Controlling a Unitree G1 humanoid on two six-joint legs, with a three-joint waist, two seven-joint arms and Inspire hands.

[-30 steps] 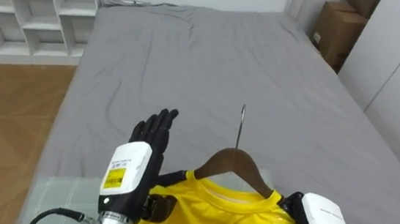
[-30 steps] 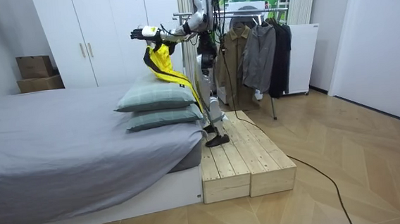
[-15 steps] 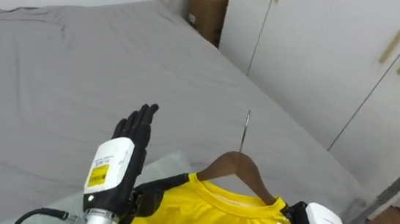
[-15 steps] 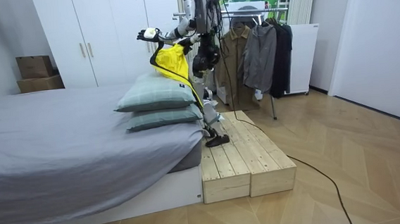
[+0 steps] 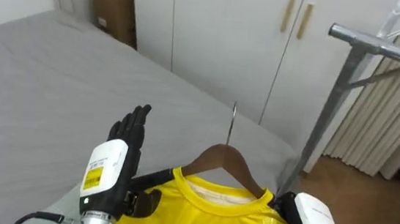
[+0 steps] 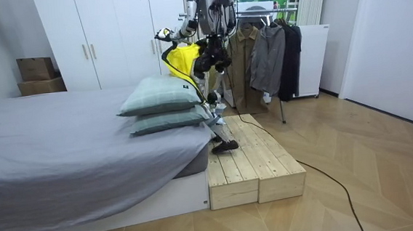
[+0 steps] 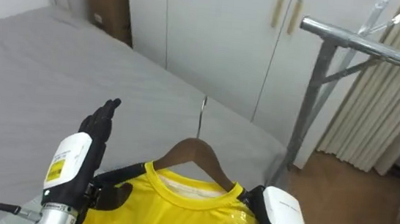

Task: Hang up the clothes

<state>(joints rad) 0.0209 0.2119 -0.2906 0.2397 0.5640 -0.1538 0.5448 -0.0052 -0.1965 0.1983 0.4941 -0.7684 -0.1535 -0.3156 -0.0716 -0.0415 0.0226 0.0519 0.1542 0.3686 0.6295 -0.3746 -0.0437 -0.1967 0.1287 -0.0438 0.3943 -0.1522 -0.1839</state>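
The grey bed [image 5: 50, 68] spreads ahead of and to the left of the left hand [image 5: 129, 129]. White wardrobe doors [image 5: 216, 25] rise beyond that hand's fingertips. A metal clothes rail [image 5: 383, 49] stands up and to the right of the right hand [image 5: 312, 220], and in the room view jackets [image 6: 264, 49] hang along it.

In the room view the robot stands on a wooden platform [image 6: 250, 163] at the bed's end, with two stacked pillows [image 6: 163, 104] below its raised hands.

The yellow shirt [image 5: 205, 215] hangs between the two hands. It sits on a wooden hanger [image 5: 224, 162] whose wire hook points straight up, just right of the left hand's fingers. Cardboard boxes [image 5: 114, 8] sit far ahead of the left hand, against the wardrobe.

The left hand is stretched flat, fingers straight and forward, and grasps nothing. The right hand's back shows at the shirt's right shoulder. Its fingers are closed, their tips under the cloth.
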